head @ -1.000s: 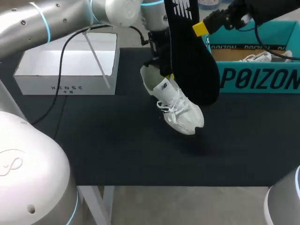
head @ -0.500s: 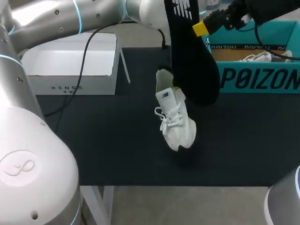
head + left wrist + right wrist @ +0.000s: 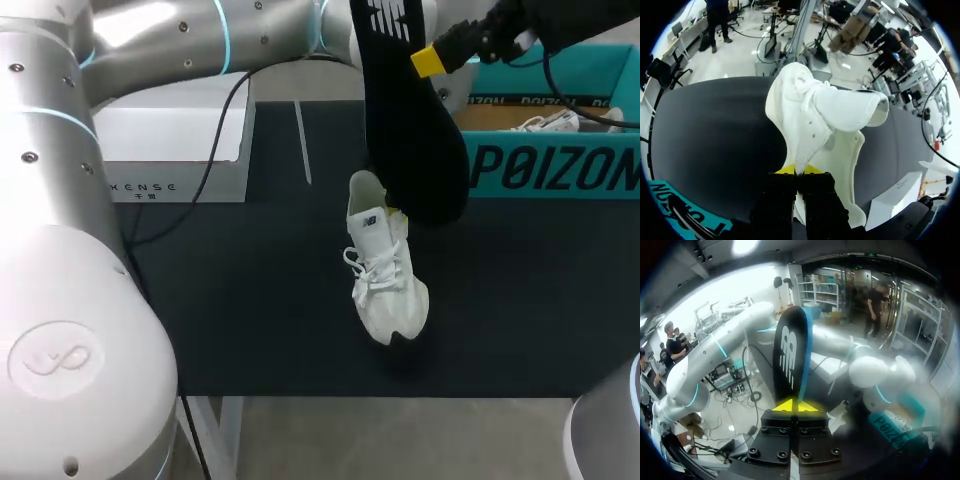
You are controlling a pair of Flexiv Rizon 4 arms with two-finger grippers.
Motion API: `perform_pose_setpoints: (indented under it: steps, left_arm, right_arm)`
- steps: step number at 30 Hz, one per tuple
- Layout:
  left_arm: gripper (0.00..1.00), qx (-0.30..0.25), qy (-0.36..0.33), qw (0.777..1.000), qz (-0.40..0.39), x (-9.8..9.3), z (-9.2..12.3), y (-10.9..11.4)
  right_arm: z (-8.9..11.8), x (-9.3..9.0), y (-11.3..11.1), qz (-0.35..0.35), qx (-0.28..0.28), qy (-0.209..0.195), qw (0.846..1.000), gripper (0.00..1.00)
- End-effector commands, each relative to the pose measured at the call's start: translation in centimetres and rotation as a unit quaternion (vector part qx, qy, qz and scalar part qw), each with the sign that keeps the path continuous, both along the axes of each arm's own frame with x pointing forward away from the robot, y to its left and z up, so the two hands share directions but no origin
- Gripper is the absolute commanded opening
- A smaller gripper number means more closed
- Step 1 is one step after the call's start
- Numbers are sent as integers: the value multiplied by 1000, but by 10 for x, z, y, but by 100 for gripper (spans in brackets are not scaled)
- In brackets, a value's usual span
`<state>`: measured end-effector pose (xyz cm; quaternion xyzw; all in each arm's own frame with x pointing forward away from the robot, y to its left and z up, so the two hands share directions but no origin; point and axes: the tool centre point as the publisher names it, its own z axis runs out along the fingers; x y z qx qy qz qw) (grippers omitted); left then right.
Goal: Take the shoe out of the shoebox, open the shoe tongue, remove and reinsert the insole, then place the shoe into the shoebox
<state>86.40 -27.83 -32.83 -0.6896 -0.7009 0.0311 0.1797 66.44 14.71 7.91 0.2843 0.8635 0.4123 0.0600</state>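
Note:
A white shoe [image 3: 383,262] hangs tilted over the black mat [image 3: 250,300], heel up and toe low toward the table's front. In the left wrist view my left gripper [image 3: 799,170] is shut on the shoe [image 3: 810,112] at the side of its collar, with the opening facing the camera. In the head view that gripper is hidden behind the black insole [image 3: 410,120]. My right gripper [image 3: 430,62] is shut on the insole, holding it upright just behind and right of the shoe. The right wrist view shows the gripper [image 3: 798,406] pinching the insole's [image 3: 792,352] edge.
The teal shoebox [image 3: 560,168] stands open at the back right with another white shoe [image 3: 548,122] inside. A white box [image 3: 180,145] sits at the back left. My left arm [image 3: 200,40] spans the back of the table.
My left arm has swung the shoe to the right and slightly forward, turning its toe toward the front. The right arm and the insole have stayed put.

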Motion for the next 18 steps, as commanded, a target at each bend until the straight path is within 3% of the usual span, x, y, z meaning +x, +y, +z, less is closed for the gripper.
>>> perform_pose_setpoints:
  steps: [1,7,18]
  left_arm:
    - [0,15,1,1000,-6,-10,-8,-3]
    - [0,30,6,999,-20,-24,-21,0]
    - [0,37,5,999,-21,-31,-38,2]
  right_arm:
    - [1,2,2,0,-2,2,1000,0]
    - [1,2,2,0,-2,2,1000,0]
    - [1,2,2,0,-2,2,1000,0]
